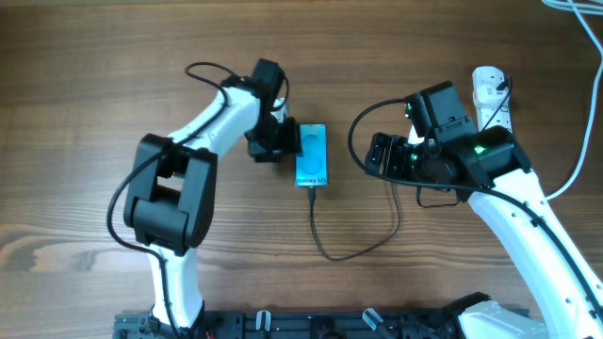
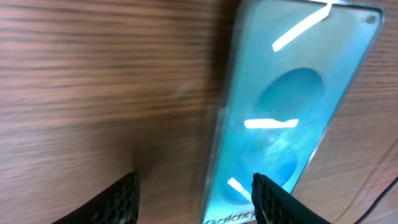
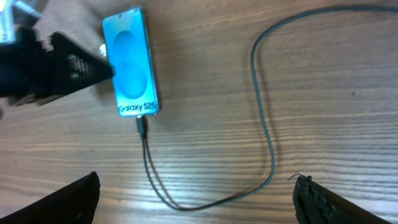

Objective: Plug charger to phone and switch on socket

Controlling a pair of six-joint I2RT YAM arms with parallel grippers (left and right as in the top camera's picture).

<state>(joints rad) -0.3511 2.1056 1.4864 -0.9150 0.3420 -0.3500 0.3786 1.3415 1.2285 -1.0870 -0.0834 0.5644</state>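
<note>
The phone (image 1: 312,156) lies flat on the wooden table, cyan screen up, "Galaxy" end toward the front. It also shows in the left wrist view (image 2: 292,118) and the right wrist view (image 3: 129,62). The charger cable (image 1: 325,250) loops from the phone's front end toward the right arm, and its connector tip (image 3: 142,127) sits at the phone's port. My left gripper (image 1: 285,141) is open at the phone's left edge; one finger is over the screen, the other over the table (image 2: 196,196). My right gripper (image 1: 373,155) is open and empty above the cable loop (image 3: 199,205). The socket (image 1: 486,89) is partly hidden behind the right arm.
A thick white cord (image 1: 589,122) runs down the table's right edge from the far right corner. The robots' black cables arc over both arms. A black rail (image 1: 311,325) lines the front edge.
</note>
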